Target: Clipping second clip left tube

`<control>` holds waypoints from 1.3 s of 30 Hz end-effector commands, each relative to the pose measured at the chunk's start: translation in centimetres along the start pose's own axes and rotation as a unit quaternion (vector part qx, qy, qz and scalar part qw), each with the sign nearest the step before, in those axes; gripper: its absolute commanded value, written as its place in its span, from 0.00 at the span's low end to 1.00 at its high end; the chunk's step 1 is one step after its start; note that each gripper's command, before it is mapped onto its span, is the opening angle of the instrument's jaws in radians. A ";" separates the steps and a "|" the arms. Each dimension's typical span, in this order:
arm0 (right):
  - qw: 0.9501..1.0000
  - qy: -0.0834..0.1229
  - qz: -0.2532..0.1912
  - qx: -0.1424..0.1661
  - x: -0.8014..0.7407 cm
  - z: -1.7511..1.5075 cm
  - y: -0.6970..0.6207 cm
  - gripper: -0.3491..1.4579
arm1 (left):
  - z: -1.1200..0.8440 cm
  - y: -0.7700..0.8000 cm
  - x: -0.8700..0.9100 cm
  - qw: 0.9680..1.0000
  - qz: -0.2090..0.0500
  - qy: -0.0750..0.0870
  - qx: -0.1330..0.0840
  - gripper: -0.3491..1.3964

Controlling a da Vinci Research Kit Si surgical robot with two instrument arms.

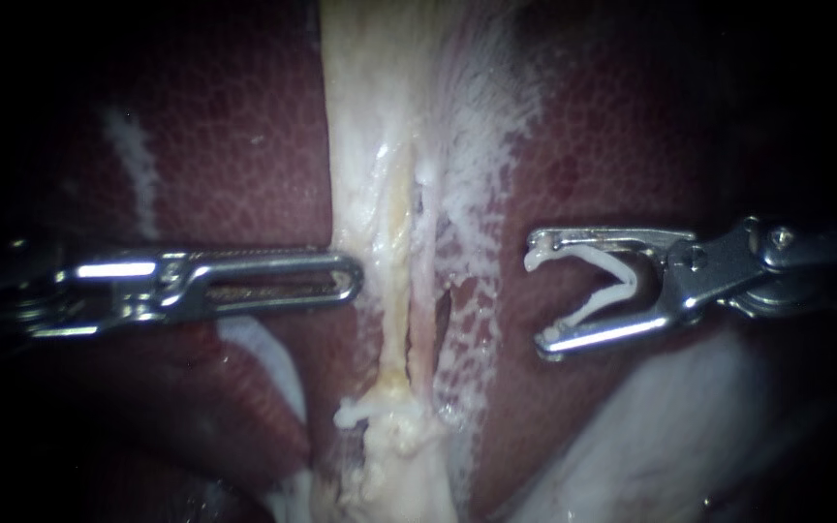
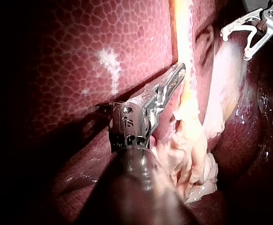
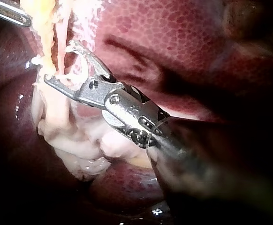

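Dark red liver (image 1: 234, 126) fills the background on both sides, its surface mottled. A pale band (image 1: 360, 116) of tissue runs down the middle of the endoscope view.

Left instrument (image 1: 349, 278): the shaft enters level from the left and lies flat over the liver. Its jaws lie together with nothing seen between them. The tip rests against the left edge of the pale band. The left wrist view agrees, showing the tip just beside the yellowish strand.

Right instrument (image 1: 538, 302): the shaft enters from the right, roughly level, pointed at the band. Its jaws stand wide apart in a V. An open clip (image 1: 629, 279), white, sits between them with one leg along each jaw.

Left tube (image 1: 394, 291): a yellowish strand within the band, between the two tips and nearer the left one. It is apart from the right instrument's jaws, with lacy white tissue and a strip of liver between. The right tube (image 1: 422, 320), pinker, runs just beside it on the right instrument's side. In the right wrist view the strands line up with the jaw opening, but depth cannot be told there.

Count: two instruments, two tubes, two clips. One is the open clip in the jaws. The other is a closed clip (image 1: 356, 415), white, across the band lower down, below both tips. Whether it grips one tube or both cannot be told.
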 end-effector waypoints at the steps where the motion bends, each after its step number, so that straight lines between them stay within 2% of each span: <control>1: 1.000 0.000 0.000 0.000 0.00 0.00 0.00 0.52 | 0.00 0.00 0.00 1.000 0.000 0.000 -0.001 0.00; 8: 1.000 0.000 -0.003 0.000 -0.01 0.00 0.00 0.52 | -0.02 -0.01 -0.02 1.000 -0.001 0.001 0.000 0.00; 15: 0.997 0.003 0.071 -0.001 -0.15 0.14 -0.07 0.52 | -0.16 -0.07 -0.15 1.000 -0.005 0.003 0.004 0.00; 20: 0.996 0.001 0.093 0.006 -0.28 0.36 -0.10 0.51 | -0.38 -0.17 -0.38 1.000 -0.011 0.004 0.004 0.00; 23: 0.995 0.000 0.101 0.015 -0.37 0.51 -0.10 0.51 | -0.52 -0.26 -0.54 1.000 -0.016 -0.004 0.005 0.00; 27: 0.993 -0.004 0.113 0.019 -0.52 0.73 -0.07 0.50 | -0.61 -0.33 -0.67 1.000 -0.021 -0.010 0.005 0.00; 32: 0.992 -0.009 0.121 0.029 -0.63 0.99 -0.05 0.51 | -0.61 -0.34 -0.66 1.000 -0.020 -0.010 0.004 0.00; 39: 0.991 -0.009 0.127 0.043 -0.63 1.29 -0.03 0.51 | -0.61 -0.34 -0.66 1.000 -0.020 -0.010 0.004 0.00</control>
